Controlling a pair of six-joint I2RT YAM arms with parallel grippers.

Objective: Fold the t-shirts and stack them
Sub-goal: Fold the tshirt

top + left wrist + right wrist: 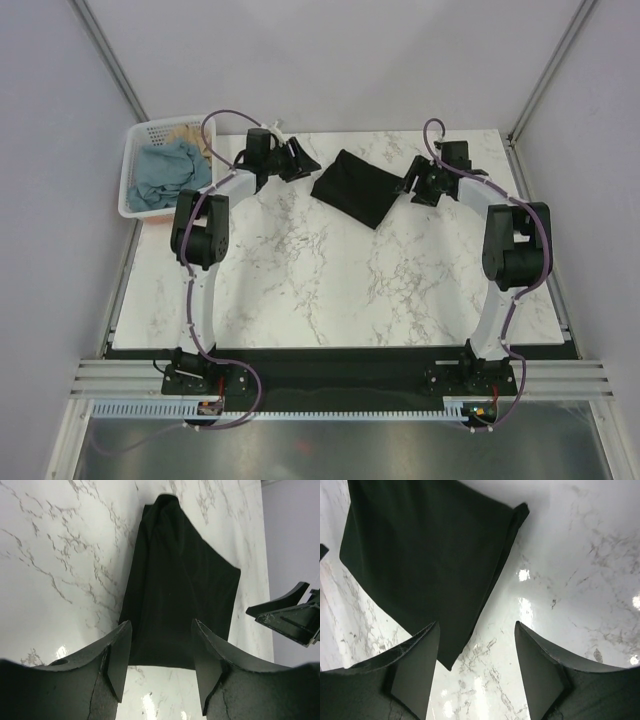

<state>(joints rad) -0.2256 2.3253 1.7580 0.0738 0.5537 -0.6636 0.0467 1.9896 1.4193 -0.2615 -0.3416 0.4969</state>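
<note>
Your left end effector [161, 625] and right end effector [476, 625] hang with jaws apart and empty, flanking the black t-shirt [358, 187] folded on the far surface [300, 280]. That fold lies askew. Next, straighten the black t-shirt and draw it nearer.

The near and middle counter [330, 290] is bare marble, giving free passage between the two arms. At the far middle the folded black t-shirt [356, 186] lies flat. The left end effector [298, 162] and right end effector [410, 186] flank it with jaws spread, seemingly just clear of the cloth. The white basket [130, 195] blocks the far left corner.
</note>
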